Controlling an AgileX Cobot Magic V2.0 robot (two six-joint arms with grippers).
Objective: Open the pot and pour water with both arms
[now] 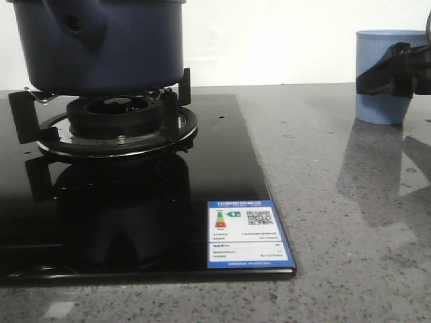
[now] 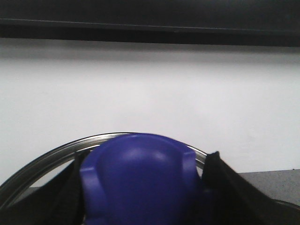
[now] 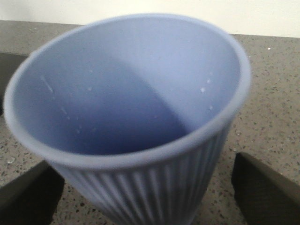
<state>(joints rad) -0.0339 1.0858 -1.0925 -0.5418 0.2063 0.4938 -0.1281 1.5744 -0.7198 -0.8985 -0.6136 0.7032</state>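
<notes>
The dark navy pot (image 1: 101, 40) sits on the gas burner (image 1: 114, 114) at the far left, its stubby handle (image 1: 81, 27) facing me; its top is cut off by the frame. In the left wrist view my left gripper (image 2: 143, 187) is shut on the lid's blue knob (image 2: 140, 168), black fingers (image 2: 220, 187) against both sides, with the lid's steel rim (image 2: 42, 161) behind. My right gripper (image 1: 397, 70) is open around the pale blue ribbed cup (image 1: 377, 101) at the far right. The cup (image 3: 126, 93) looks empty, and the fingers (image 3: 262, 187) stand apart from its sides.
The burner stands on a black glass cooktop (image 1: 135, 222) with a blue-edged energy label (image 1: 248, 234) at its front right corner. Grey speckled countertop (image 1: 350, 202) lies between cooktop and cup. A white wall runs behind.
</notes>
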